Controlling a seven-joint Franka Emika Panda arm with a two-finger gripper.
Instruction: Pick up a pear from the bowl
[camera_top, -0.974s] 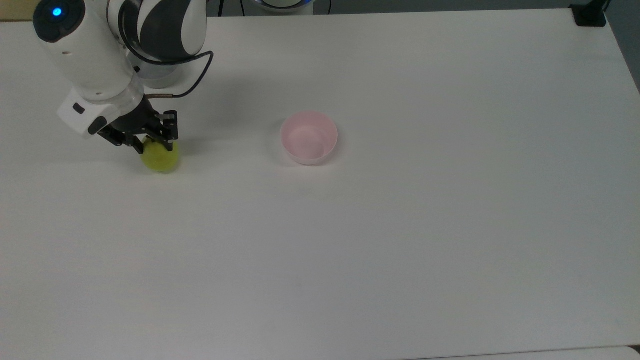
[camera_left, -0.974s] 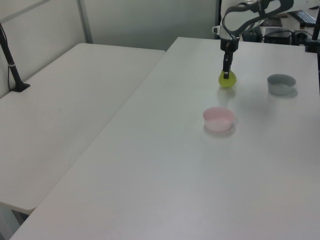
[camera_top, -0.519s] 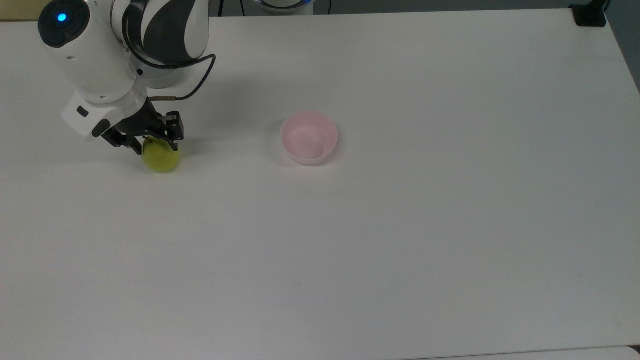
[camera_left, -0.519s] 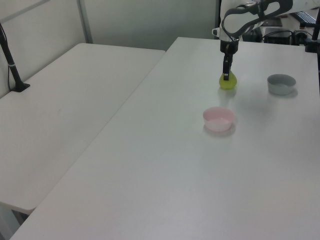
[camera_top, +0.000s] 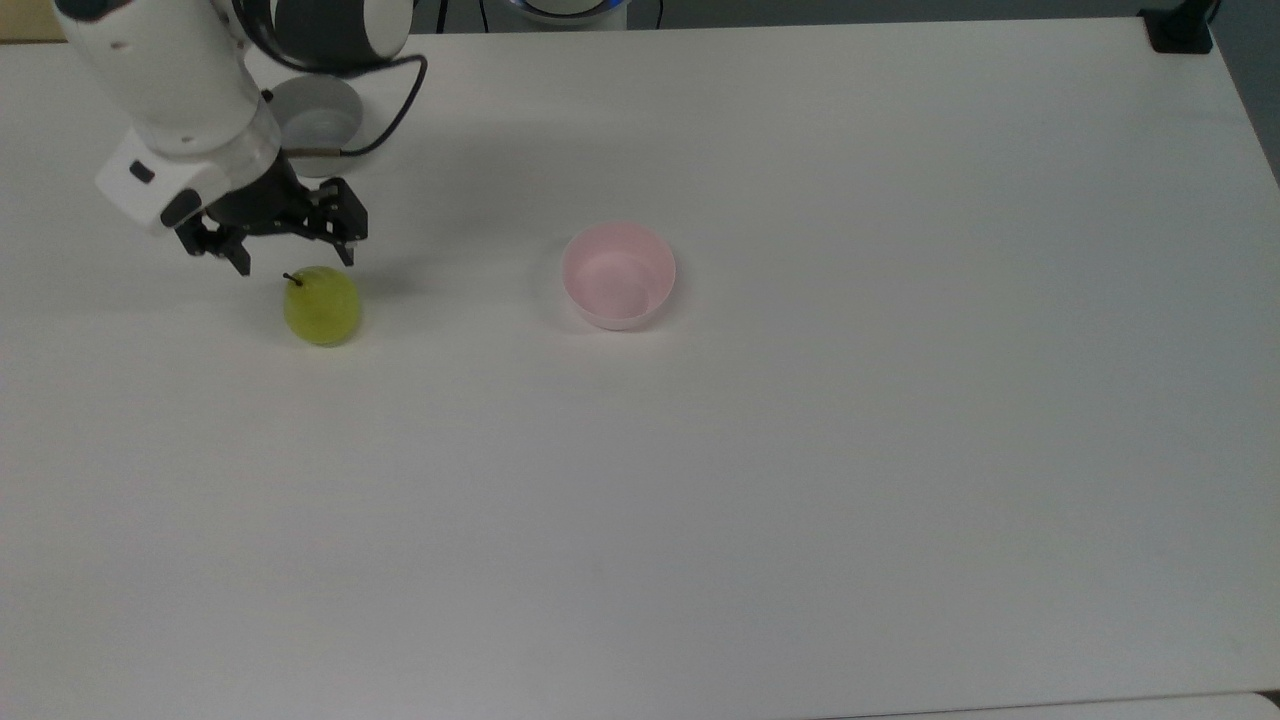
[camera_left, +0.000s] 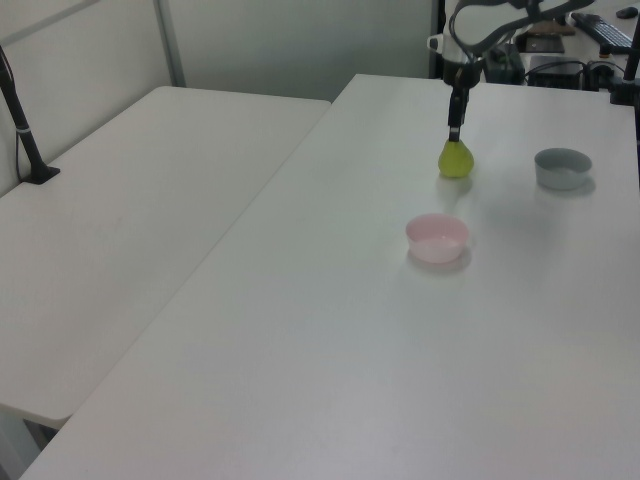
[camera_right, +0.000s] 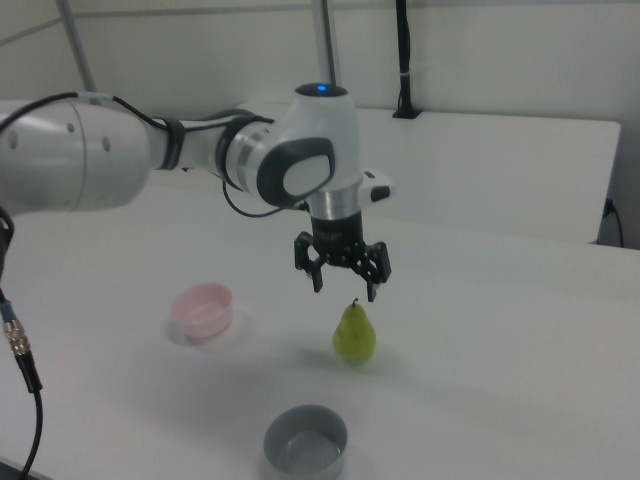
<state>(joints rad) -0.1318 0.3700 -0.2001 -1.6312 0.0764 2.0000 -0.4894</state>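
the white worktop (camera_top: 800, 480) carries everything. the arm (camera_right: 200, 160) holds the end effector (camera_right: 345, 285) just above the pear, fingers apart and empty. the pink bowl (camera_top: 618, 275) sits empty, well apart from the pear. a grey bowl (camera_right: 305, 440) stands near. the pear (camera_top: 321, 305) stands upright on the worktop, outside the bowls.

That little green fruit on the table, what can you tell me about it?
It is a small yellow-green pear with smooth, slightly shiny skin, a round bottom, a narrower top and a short dark stem. It stands upright on the white table, outside the pink bowl, which is empty. The open gripper hangs just above the stem without touching it.
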